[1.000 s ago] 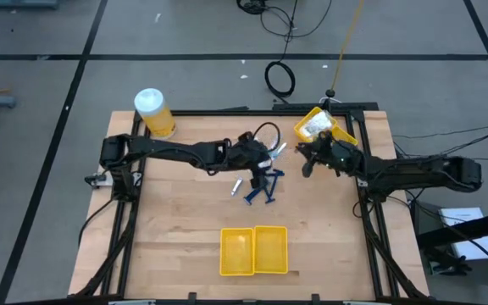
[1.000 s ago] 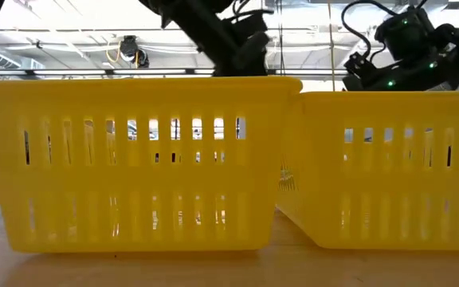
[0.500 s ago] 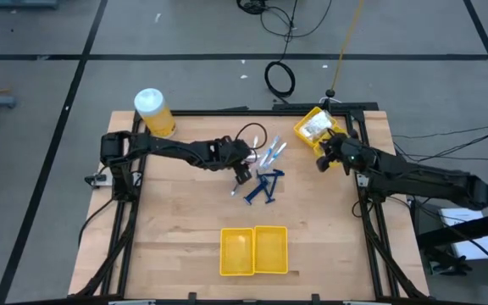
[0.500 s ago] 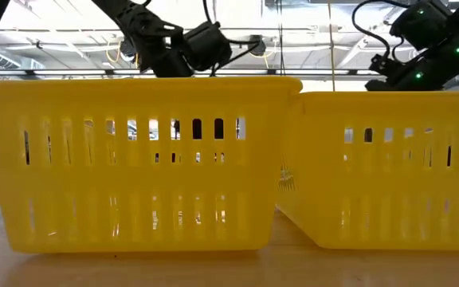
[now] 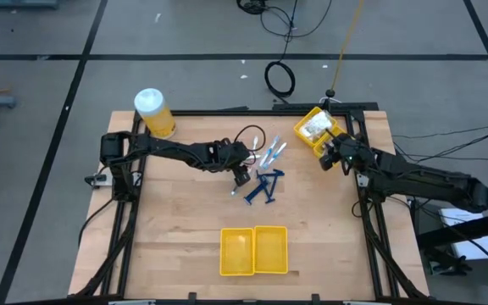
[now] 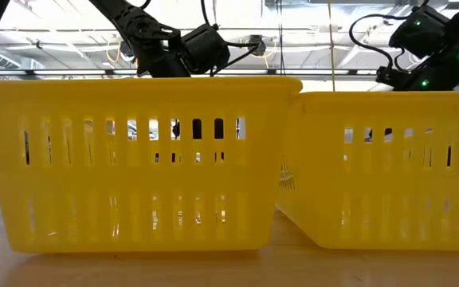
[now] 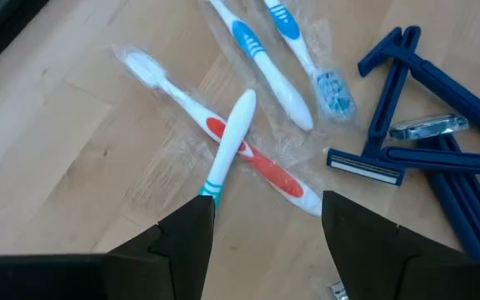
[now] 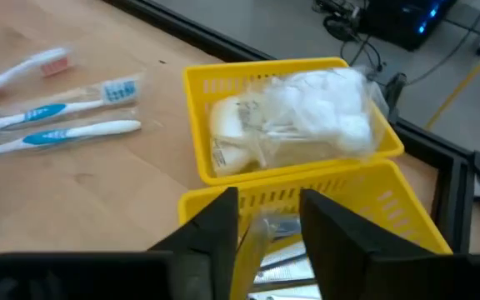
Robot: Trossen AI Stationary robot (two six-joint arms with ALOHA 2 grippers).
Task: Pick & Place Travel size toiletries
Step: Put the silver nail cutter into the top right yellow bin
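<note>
My right gripper [image 8: 269, 221] just parted over the bin [image 8: 223, 83], item dropping in; left gripper [image 7: 265, 221] open above toothbrushes [image 7: 223, 146].

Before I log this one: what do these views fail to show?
- Low view: the yellow bins fill the picture and hide the tabletop with the toothbrushes and razors.
- Right wrist view: what lies in the near compartment of the corner bin is cut off by the right pincer in front.
- High view: the small silvery piece is too small to identify.
- Left pincer: holds nothing visible.
</note>
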